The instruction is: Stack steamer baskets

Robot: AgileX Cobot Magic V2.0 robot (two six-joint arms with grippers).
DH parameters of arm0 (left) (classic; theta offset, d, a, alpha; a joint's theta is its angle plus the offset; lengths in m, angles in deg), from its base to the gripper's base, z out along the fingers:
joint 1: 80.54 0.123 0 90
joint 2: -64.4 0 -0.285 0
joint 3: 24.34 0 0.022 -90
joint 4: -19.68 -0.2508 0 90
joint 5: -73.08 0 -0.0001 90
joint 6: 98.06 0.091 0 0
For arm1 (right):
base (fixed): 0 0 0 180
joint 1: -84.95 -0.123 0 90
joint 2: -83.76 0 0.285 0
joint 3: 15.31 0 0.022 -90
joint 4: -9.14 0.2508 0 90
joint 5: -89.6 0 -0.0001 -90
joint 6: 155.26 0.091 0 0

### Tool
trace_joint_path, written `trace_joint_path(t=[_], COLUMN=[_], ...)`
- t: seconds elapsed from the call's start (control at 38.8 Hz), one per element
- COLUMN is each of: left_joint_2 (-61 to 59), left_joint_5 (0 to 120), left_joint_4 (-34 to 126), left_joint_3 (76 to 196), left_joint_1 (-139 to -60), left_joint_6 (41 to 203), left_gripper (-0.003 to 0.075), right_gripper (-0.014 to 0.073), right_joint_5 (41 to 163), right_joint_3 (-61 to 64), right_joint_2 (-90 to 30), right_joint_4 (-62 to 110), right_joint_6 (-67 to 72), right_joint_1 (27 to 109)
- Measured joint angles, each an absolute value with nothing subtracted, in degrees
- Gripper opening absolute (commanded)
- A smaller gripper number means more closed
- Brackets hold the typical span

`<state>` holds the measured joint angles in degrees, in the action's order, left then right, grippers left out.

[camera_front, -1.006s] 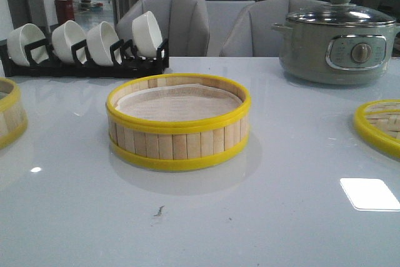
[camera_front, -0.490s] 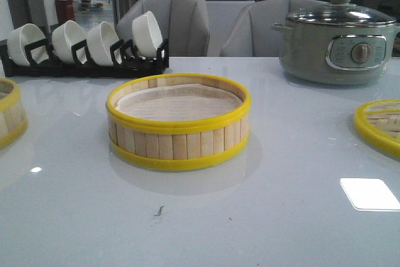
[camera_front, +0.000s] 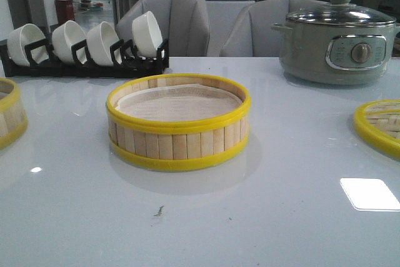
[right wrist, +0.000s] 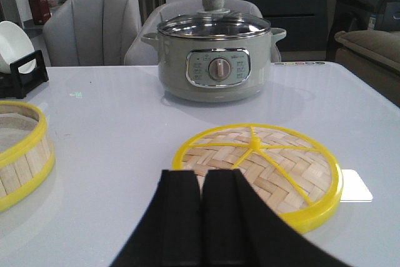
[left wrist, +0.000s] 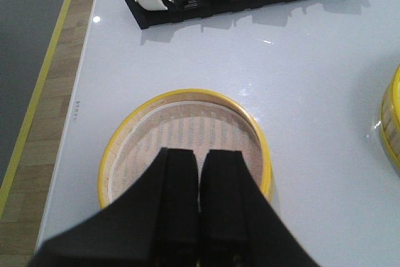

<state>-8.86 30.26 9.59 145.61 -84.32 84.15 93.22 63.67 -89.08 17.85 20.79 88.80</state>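
Two steamer baskets and one lid are what you see in the front view. The middle basket (camera_front: 178, 121) stands on the white table (camera_front: 262, 217); it has pale bamboo slats, bright yellow rims and a white liner inside. A second basket (camera_front: 11, 112) is cut by the left edge, and the woven lid (camera_front: 380, 124) by the right edge. Behind are the bowl rack (camera_front: 87, 48) and the grey-green pot (camera_front: 337, 39). You see no claw in this view.

From the left wrist view, the left gripper (left wrist: 199, 173) has its two black fingers pressed together, holding nothing. It hangs above the near rim of the second basket (left wrist: 184, 148), which lies directly under and ahead of it.

From the right wrist view, the right gripper (right wrist: 201, 189) is also closed and empty. The lid (right wrist: 259, 170) lies flat just ahead of the fingertips; they do not touch it.
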Motion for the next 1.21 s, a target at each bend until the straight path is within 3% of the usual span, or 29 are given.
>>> trace_joint_path(t=[0.28, 0.49, 0.85, 1.21], left_joint_2=[-8.9, -8.9, -8.9, -8.9], left_joint_5=[30.3, 30.3, 30.6, 31.4], left_joint_4=[9.6, 9.7, 12.0, 12.3], left_joint_3=[145.6, 145.6, 145.6, 145.6], left_joint_1=[-84.3, -84.3, -84.3, -84.3], left_joint_6=[84.1, 84.1, 84.1, 84.1], left_gripper=[0.0085, 0.0085, 0.0085, 0.0085], right_gripper=[0.0066, 0.0066, 0.0066, 0.0066], right_joint_5=[87.9, 100.6, 104.7, 94.4], right_joint_3=[63.7, 55.1, 35.8, 35.3], right_joint_2=[-89.1, -87.9, -57.8, -53.9], right_joint_4=[24.1, 29.6, 29.3, 29.3], right_joint_6=[24.3, 26.0, 18.9, 18.5], right_joint_1=[88.8, 88.8, 88.8, 88.8])
